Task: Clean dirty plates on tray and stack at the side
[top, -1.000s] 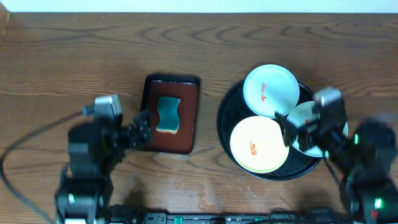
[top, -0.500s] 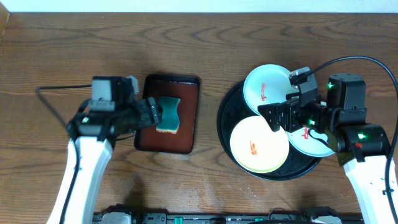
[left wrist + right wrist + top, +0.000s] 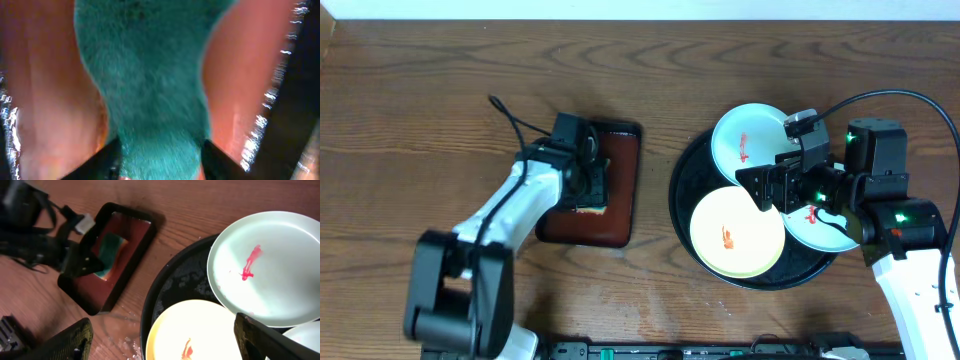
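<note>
The left gripper (image 3: 582,180) sits low over the sponge (image 3: 150,75) on the small tray (image 3: 620,222), fingers (image 3: 107,157) spread astride its narrow waist. Closing squarely there, deep enough to catch the body and not just the fuzz, should hold it firmly. The right gripper (image 3: 768,188) hangs wide open over the black tray (image 3: 682,205), right of frame, holding the yellow plate (image 3: 730,235), the mint plate (image 3: 752,140) and a third plate (image 3: 820,235) largely hidden under the arm. Overhead, the sponge is covered.
</note>
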{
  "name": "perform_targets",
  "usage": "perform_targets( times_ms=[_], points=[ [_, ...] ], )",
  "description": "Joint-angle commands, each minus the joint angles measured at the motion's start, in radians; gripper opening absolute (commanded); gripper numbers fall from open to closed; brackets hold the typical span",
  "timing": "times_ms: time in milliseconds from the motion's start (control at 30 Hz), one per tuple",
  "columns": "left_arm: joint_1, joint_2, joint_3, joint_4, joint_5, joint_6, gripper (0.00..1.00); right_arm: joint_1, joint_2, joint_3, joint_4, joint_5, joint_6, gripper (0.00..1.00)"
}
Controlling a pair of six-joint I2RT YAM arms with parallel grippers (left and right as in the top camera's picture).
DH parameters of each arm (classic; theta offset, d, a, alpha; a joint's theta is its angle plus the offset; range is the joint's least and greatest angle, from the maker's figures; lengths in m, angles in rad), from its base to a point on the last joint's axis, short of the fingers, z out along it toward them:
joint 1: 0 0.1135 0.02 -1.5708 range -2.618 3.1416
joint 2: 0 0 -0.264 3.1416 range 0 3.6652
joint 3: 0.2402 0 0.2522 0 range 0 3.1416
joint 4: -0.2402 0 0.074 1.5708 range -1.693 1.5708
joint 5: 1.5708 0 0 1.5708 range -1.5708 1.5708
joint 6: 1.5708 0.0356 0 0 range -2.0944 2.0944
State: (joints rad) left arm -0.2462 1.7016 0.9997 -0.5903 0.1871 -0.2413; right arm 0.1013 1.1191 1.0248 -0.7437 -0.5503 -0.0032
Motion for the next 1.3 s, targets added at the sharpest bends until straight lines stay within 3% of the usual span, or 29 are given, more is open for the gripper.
perform_targets(
  times_ms=[0, 100, 300, 367, 433, 500, 600, 767, 1000, 1100, 1200, 1267],
  points=[
    [-0.002, 0.076, 0.017, 0.034, -0.039, -0.007, 0.41, -0.01, 0.0, 0.012, -0.002, -0.016, 0.01, 0.87],
    [-0.002, 0.145, 0.017, 0.051, -0.042, -0.007, 0.07, -0.01, 0.0, 0.012, -0.001, -0.016, 0.01, 0.87],
    [-0.001, 0.083, 0.056, -0.059, -0.042, -0.006, 0.08, -0.01, 0.0, 0.012, 0.0, -0.015, 0.01, 0.87],
    [-0.001, 0.045, 0.085, -0.1, -0.042, -0.006, 0.43, -0.01, 0.0, 0.012, 0.0, -0.015, 0.01, 0.87],
    [-0.001, -0.008, 0.101, -0.111, -0.042, -0.006, 0.62, -0.01, 0.0, 0.012, 0.0, -0.015, 0.01, 0.87],
    [-0.001, -0.052, 0.101, -0.104, -0.042, -0.006, 0.75, -0.01, 0.0, 0.012, 0.0, -0.015, 0.01, 0.87],
    [-0.001, -0.095, 0.101, -0.083, -0.052, 0.002, 0.77, -0.01, 0.0, 0.012, -0.002, -0.015, 0.01, 0.87],
    [-0.001, -0.066, 0.09, 0.001, -0.108, 0.002, 0.64, -0.01, 0.0, 0.012, -0.019, -0.005, 0.024, 0.78],
    [-0.002, 0.09, 0.08, 0.04, -0.11, 0.001, 0.47, -0.01, 0.0, 0.011, -0.157, 0.24, 0.228, 0.74],
    [-0.002, 0.14, 0.08, 0.041, -0.109, 0.001, 0.34, -0.01, 0.0, 0.011, -0.225, 0.28, 0.258, 0.75],
    [-0.002, 0.15, 0.08, 0.038, -0.109, 0.001, 0.11, -0.01, 0.002, 0.009, -0.298, 0.358, 0.308, 0.79],
    [-0.002, 0.143, 0.082, 0.037, -0.109, 0.001, 0.08, -0.01, 0.013, 0.008, -0.333, 0.406, 0.329, 0.79]
  ],
)
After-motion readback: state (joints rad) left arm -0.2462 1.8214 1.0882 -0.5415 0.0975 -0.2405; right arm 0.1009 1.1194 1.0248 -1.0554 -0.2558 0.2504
